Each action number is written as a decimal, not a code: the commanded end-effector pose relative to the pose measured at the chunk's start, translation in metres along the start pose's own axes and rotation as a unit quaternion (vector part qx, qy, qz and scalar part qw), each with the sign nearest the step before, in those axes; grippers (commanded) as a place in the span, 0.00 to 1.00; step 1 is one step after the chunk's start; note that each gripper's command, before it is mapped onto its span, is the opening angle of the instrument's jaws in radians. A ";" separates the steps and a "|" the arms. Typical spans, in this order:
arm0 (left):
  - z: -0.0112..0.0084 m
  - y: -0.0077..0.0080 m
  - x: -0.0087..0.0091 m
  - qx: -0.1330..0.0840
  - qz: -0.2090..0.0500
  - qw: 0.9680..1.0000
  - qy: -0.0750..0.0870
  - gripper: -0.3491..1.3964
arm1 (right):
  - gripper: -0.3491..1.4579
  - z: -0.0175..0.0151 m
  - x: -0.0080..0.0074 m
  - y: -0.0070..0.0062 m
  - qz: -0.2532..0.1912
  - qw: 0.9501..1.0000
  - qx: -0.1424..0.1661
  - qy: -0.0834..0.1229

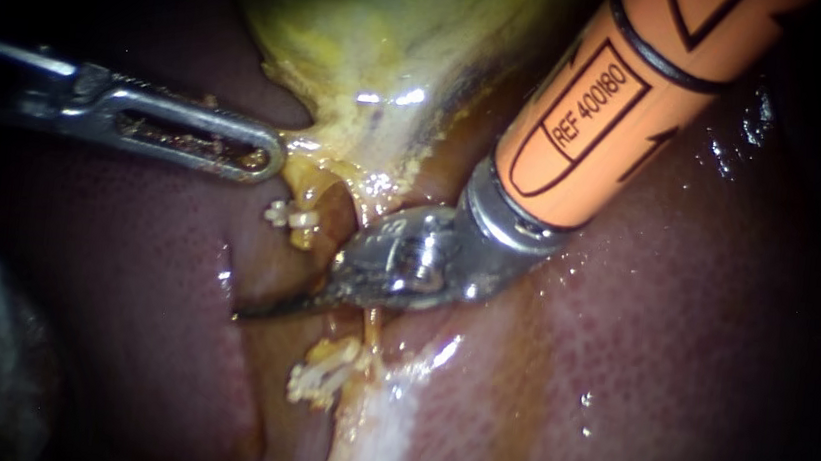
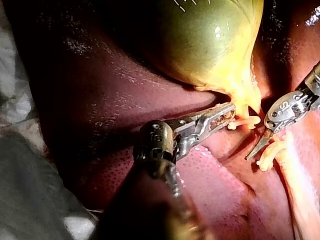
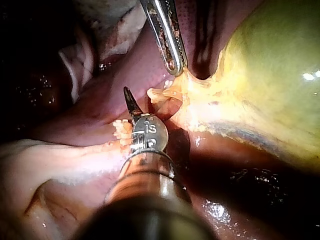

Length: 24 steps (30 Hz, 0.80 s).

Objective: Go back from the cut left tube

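The yellow-green gallbladder [image 1: 389, 38] lies on the dark red liver [image 1: 679, 367]. Below its neck the left tube is parted. Its upper stump [image 1: 317, 207] carries a white clip [image 1: 286, 216], and its lower stump holds white clips [image 1: 321, 373]. My right instrument [image 1: 267, 309], on an orange shaft, lies across the gap between the stumps with its thin blades shut and pointing left. In the right wrist view the blades [image 3: 129, 100] sit just beside the clipped upper stump [image 3: 162, 95]. My left instrument [image 1: 267, 158] has its slotted jaws shut on the yellow tissue at the gallbladder's neck.
A thin amber strand [image 1: 373, 325] runs under the right instrument's wrist toward a pale band of tissue [image 1: 382, 419]. White gauze [image 2: 20, 125] lies beside the liver behind the left instrument. Liver surrounds the site on both sides.
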 end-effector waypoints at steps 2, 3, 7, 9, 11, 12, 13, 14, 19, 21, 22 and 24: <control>0.0000 0.0000 0.0000 0.000 0.000 1.000 0.000 0.00 | 0.00 -0.0001 -0.0001 0.0000 0.000 1.000 -0.007 0.005; 0.0000 0.0000 0.0000 0.000 0.000 1.000 0.000 0.00 | 0.00 -0.0001 -0.0001 0.0000 0.000 1.000 -0.015 0.011; 0.0000 0.0000 0.0000 0.000 0.000 1.000 0.000 0.00 | 0.62 -0.0003 0.0000 -0.0001 0.003 0.998 -0.055 0.039; -0.0001 -0.0001 0.0000 0.000 0.000 1.000 0.000 0.00 | 0.75 -0.0003 0.0000 -0.0001 0.007 0.997 -0.059 0.044; -0.0001 -0.0001 0.0000 0.000 0.000 1.000 0.000 0.00 | 0.81 -0.0003 0.0000 0.0000 0.008 0.997 -0.061 0.046; -0.0001 -0.0001 0.0000 0.000 0.000 1.000 0.000 0.00 | 0.84 -0.0003 0.0000 0.0000 0.008 0.997 -0.064 0.047; -0.0001 -0.0001 0.0000 0.000 0.000 1.000 0.000 0.00 | 0.85 -0.0003 0.0000 0.0000 0.008 0.997 -0.065 0.048; -0.0001 -0.0001 0.0000 0.000 0.000 1.000 0.000 0.00 | 0.86 -0.0003 0.0000 0.0000 0.008 0.996 -0.068 0.050; -0.0001 -0.0002 0.0000 0.000 0.000 1.000 0.000 0.00 | 0.94 -0.0008 0.0002 -0.0010 0.013 0.994 -0.088 0.065; -0.0001 -0.0002 0.0000 -0.001 0.000 1.000 0.000 0.00 | 0.95 -0.0015 0.0003 -0.0019 0.023 0.993 -0.099 0.064; -0.0001 -0.0002 0.0000 -0.001 0.000 1.000 -0.001 0.00 | 0.95 -0.0019 0.0003 -0.0023 0.019 0.992 -0.105 0.061; -0.0002 -0.0002 0.0000 -0.001 0.000 1.000 -0.001 0.00 | 0.94 -0.0031 0.0002 -0.0032 0.005 0.991 -0.123 0.050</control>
